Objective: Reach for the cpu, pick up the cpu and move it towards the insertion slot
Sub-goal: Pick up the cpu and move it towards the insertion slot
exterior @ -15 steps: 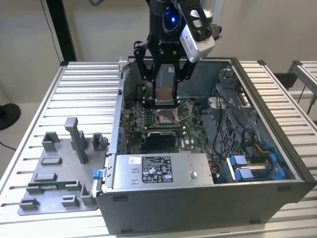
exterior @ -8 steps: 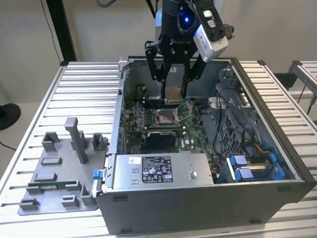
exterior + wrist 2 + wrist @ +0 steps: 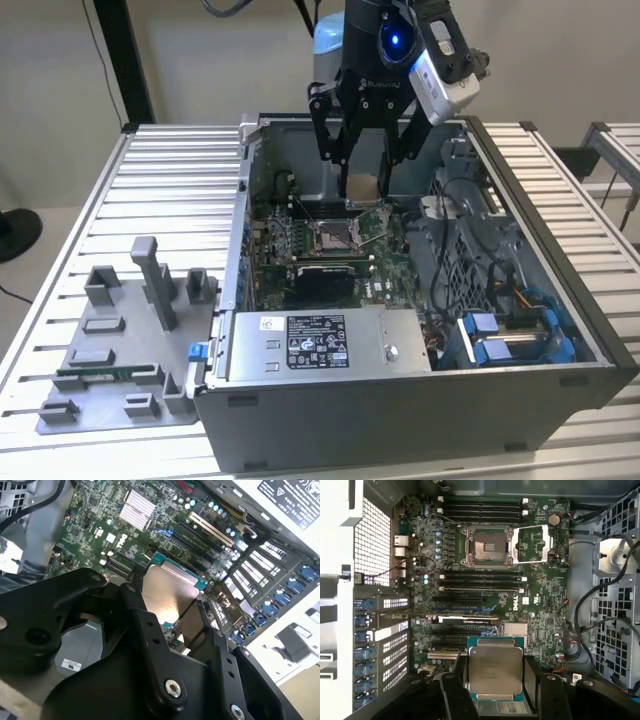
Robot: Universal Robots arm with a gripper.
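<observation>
I have the gripper (image 3: pixel 495 692) clamped on the cpu (image 3: pixel 495 674) above the motherboard (image 3: pixel 540 605); a slipping, tilted chip could miss the insertion slot (image 3: pixel 489 546) and bend its contacts.

Exterior view high, facing the open case (image 3: pixel 420 300); both wrist views close above its motherboard (image 3: pixel 540 595).

1. An open computer case (image 3: pixel 420 380) lies on the ribbed metal desk (image 3: pixel 60 300).
2. The arm's black hand (image 3: pixel 363 190) hangs over the motherboard, clamped on the cpu (image 3: pixel 362 186).
3. The insertion slot (image 3: pixel 335 236) sits just below it, frame open.
4. A grey plastic tray (image 3: pixel 110 385) with upright blocks rests toward the exterior view's left, holding a green memory stick (image 3: pixel 95 375).
</observation>
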